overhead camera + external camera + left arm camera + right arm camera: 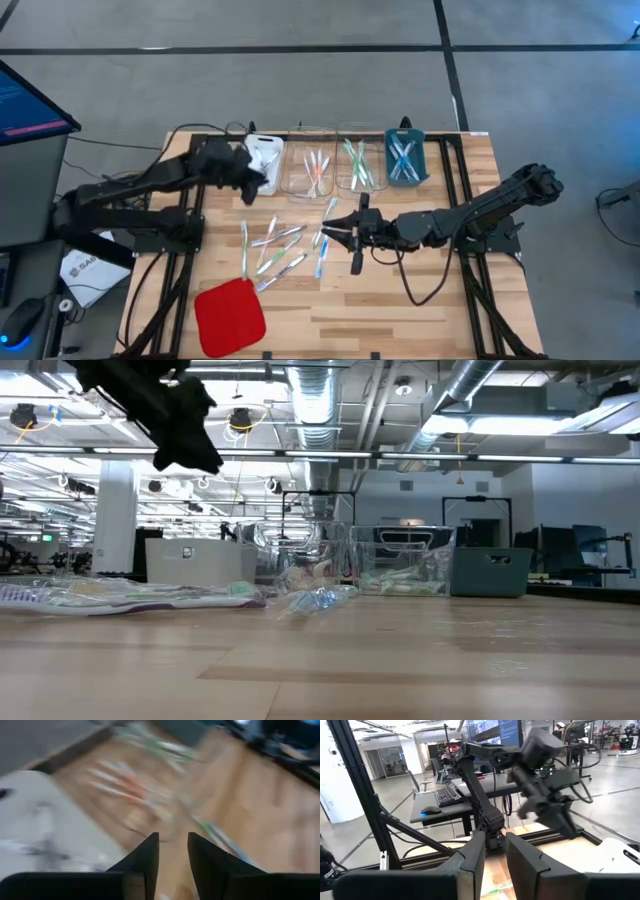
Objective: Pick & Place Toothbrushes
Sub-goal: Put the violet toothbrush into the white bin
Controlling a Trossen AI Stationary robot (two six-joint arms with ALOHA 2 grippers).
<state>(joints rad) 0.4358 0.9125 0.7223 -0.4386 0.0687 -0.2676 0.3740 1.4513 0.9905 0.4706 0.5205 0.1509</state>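
Hovering by the white tray (265, 155), your left gripper (243, 178) showed a narrow gap and held nothing. Your right gripper (325, 231) hovered well above the loose toothbrushes (275, 245) on the table (400, 310), fingers slightly parted, apparently empty; closing there, you would have pinched none of them.

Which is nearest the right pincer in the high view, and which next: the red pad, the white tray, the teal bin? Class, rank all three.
From the right pincer:
1. Teal bin, at the table's far edge, right end of the row.
2. White tray, far edge, left end, beside the left pincer.
3. Red pad, near-left corner.
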